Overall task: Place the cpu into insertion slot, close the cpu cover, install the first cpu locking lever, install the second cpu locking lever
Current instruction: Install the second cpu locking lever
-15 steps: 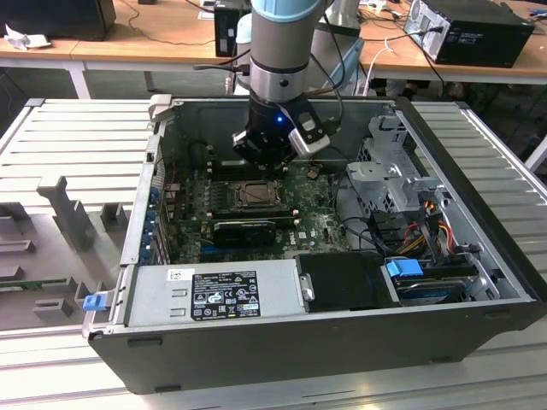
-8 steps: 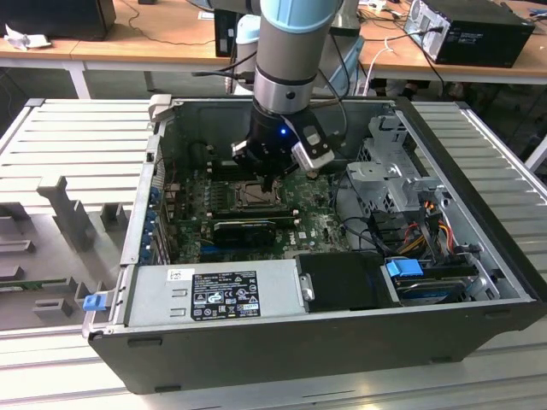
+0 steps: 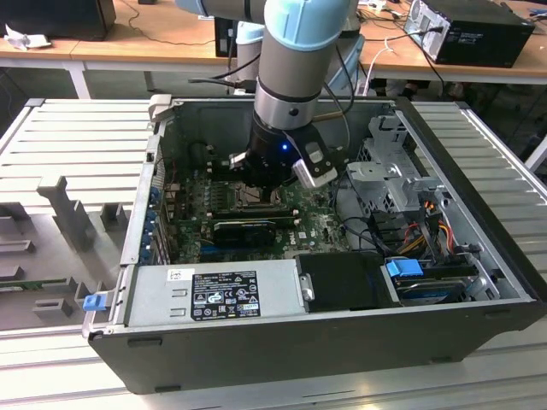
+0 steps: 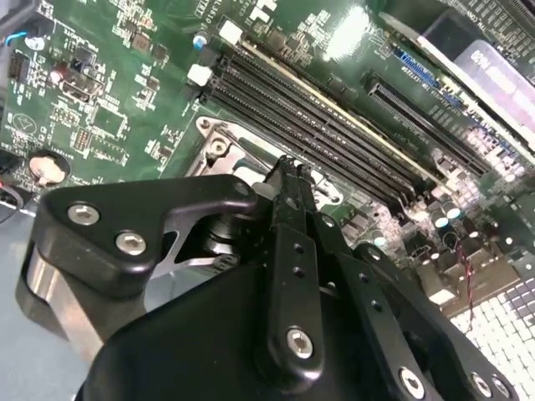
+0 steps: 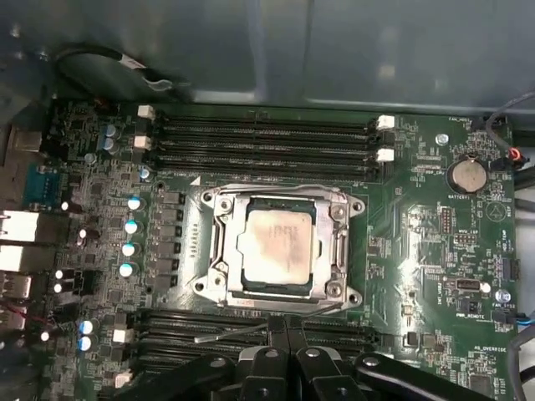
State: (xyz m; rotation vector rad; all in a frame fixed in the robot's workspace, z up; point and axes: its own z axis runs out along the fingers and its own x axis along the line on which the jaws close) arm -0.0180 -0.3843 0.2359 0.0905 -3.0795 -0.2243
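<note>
one arm reaches down into the open computer case [image 3: 479,256], its gripper [image 3: 267,181] low over the green motherboard [image 3: 312,224]. from the exterior view the socket is partly hidden behind the gripper. the first wrist view gives what that one cannot: the cpu [image 5: 274,246] lies flat in the insertion slot [image 5: 236,279], and the cpu cover [image 5: 334,242] is down around it, framing the dull metal top. the gripper's black fingers [image 5: 288,327] are pressed together with nothing between them, just beside the socket's edge by a thin locking lever [image 5: 242,331]. the second wrist view adds the memory slots [image 4: 318,134] running past the fingertip. the case rests on a ribbed grey table [image 3: 77,154], with wooden desks [image 3: 171,38] behind.
</note>
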